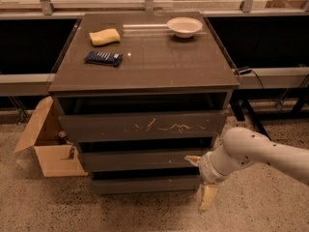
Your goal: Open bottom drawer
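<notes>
The cabinet has three dark drawer fronts. The bottom drawer is the slimmest, plain and handleless, and looks closed, just above the floor. Above it are the mid-sized plain front and the widest front with white scratch marks. My gripper is at the right end of the bottom drawer, on a white arm that reaches in from the right. It is open: one fingertip is level with the middle drawer and the other is near the floor.
The cabinet top holds a yellow sponge, a blue packet and a white bowl. An open cardboard box stands on the floor at the cabinet's left. A black cable hangs at the right.
</notes>
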Action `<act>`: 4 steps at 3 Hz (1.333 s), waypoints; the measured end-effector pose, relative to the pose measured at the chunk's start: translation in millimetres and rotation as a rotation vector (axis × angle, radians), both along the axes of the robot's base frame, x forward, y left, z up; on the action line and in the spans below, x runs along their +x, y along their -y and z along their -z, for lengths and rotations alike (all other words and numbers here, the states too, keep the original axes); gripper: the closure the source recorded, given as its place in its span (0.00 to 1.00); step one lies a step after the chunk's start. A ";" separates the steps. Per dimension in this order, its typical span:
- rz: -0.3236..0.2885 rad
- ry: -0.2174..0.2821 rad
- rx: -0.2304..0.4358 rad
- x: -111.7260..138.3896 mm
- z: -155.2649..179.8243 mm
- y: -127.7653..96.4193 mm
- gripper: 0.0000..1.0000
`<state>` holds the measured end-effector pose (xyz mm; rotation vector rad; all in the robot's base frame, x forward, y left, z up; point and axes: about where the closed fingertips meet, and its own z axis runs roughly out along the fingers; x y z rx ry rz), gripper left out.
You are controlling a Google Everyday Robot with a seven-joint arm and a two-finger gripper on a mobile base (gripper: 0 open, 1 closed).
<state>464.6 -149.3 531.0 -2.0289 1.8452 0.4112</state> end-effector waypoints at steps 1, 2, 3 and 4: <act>0.000 0.000 0.000 0.0 0.2 0.0 0.00; -0.004 -0.015 -0.005 1.9 23.5 1.8 0.00; -0.027 -0.030 -0.034 8.5 77.9 8.9 0.00; -0.055 -0.058 -0.039 11.5 135.5 15.8 0.00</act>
